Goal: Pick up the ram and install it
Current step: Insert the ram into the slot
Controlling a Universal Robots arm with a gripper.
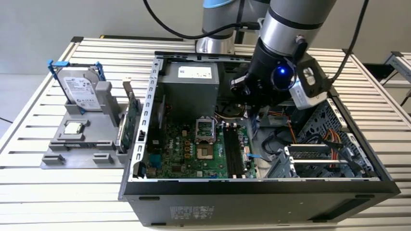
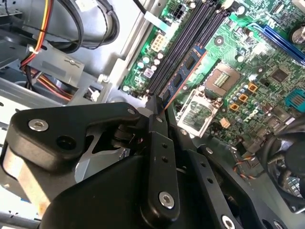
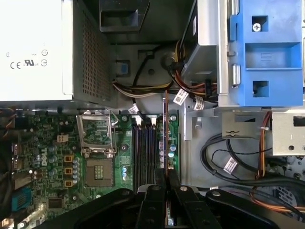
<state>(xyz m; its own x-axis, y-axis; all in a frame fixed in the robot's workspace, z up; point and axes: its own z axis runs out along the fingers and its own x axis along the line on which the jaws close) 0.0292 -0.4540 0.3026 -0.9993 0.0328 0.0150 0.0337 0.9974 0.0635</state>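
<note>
Your ram (image 2: 183, 71) is clamped edge-on in the pincer (image 2: 157, 107), whose fingers (image 2: 155, 125) are closed on the middle of the stick. In the second wrist view it hangs tilted over the motherboard (image 2: 248, 62), one end reaching above the black memory slots (image 2: 183, 45) but not seated in any of them. In the first wrist view you see the ram (image 3: 165, 133) as a thin line running along the right side of the memory slots (image 3: 144, 152), with the pincer (image 3: 164, 193) at its middle; whether its lower edge touches a slot you cannot tell.

Just beside the slots sits the open processor socket (image 3: 97, 138), and beyond that the grey power supply (image 3: 35, 47). A blue drive bracket (image 3: 267, 52) and bundled cables (image 3: 143, 88) lie on the other side.

In the exterior view the pincer (image 1: 251, 109) is down inside the open computer case (image 1: 257, 190), over the far right part of the board. On the exterior view's left, on the slatted worktop (image 1: 38, 192), a grey holder (image 1: 83, 144) carries a hard drive in a blue frame (image 1: 80, 91), and a green expansion card (image 1: 132, 122) stands at the holder's right edge, near the case wall.
</note>
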